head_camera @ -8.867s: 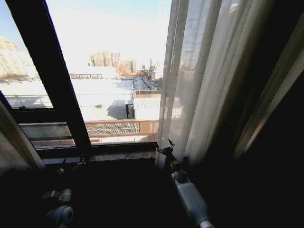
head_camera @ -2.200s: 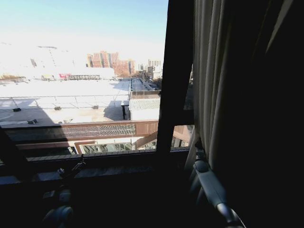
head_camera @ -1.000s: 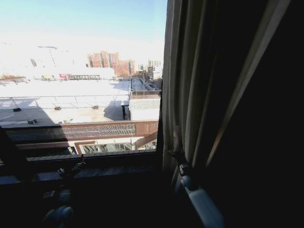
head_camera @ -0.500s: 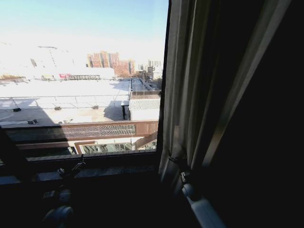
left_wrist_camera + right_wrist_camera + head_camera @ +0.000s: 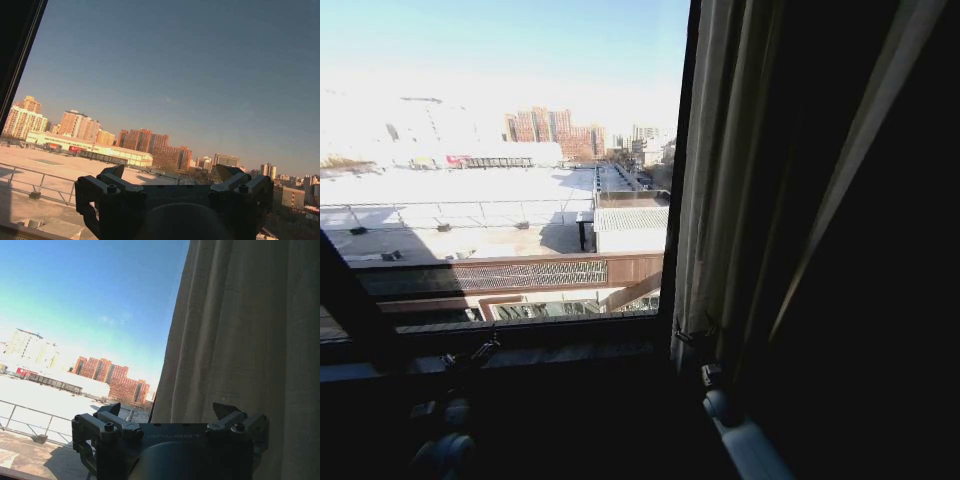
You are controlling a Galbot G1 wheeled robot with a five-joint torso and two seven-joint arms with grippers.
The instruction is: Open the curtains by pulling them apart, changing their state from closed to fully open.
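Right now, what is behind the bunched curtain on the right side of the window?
The gathered curtain is too dense here to see through; whatever lies behind it is covered. Beside its edge the black window frame and the sunlit rooftops show. The right gripper, open, sits at its hem.

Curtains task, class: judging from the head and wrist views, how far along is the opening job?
Mostly done: the right curtain is bunched at the window's right side, and the glass shows open rooftops. In hand: the right gripper sits at that curtain's inner edge, jaws open. The left gripper rests low by the sill. Left: the left panel is already clear of the glass in view.
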